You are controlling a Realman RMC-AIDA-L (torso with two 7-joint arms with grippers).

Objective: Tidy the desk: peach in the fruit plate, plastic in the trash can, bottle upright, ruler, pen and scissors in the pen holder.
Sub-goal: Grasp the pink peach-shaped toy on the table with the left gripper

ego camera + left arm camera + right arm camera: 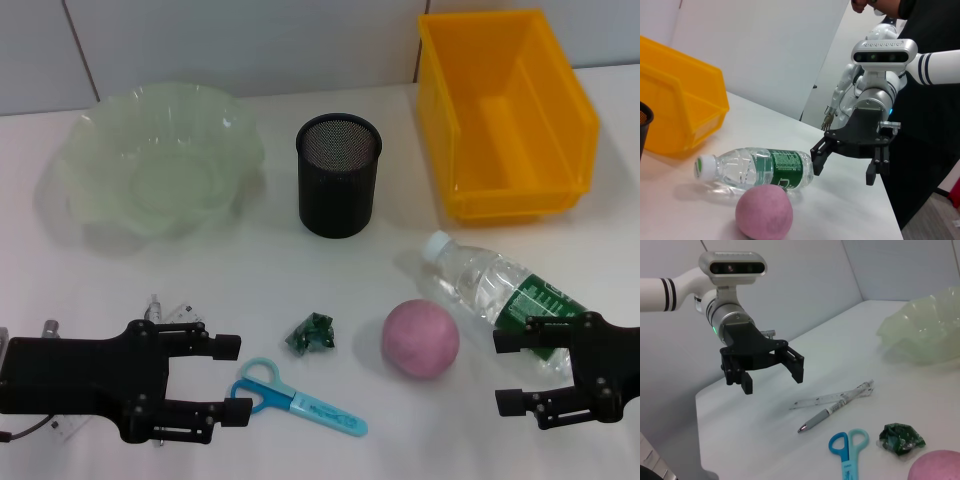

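A pink peach (420,338) lies on the white desk beside a clear bottle (495,290) with a green label, which lies on its side. A crumpled green plastic wad (311,333) and blue scissors (290,395) lie at the front centre. A clear ruler (835,399) and a pen (817,419) lie beneath my left arm. My left gripper (235,378) is open, its tips at the scissors' handles. My right gripper (504,372) is open, just right of the peach, by the bottle's base. The black mesh pen holder (338,175) and green fruit plate (150,165) stand behind.
A yellow bin (505,115) stands at the back right, behind the bottle. A white wall runs along the desk's far edge. The left wrist view shows the desk's edge just beyond my right gripper (844,172).
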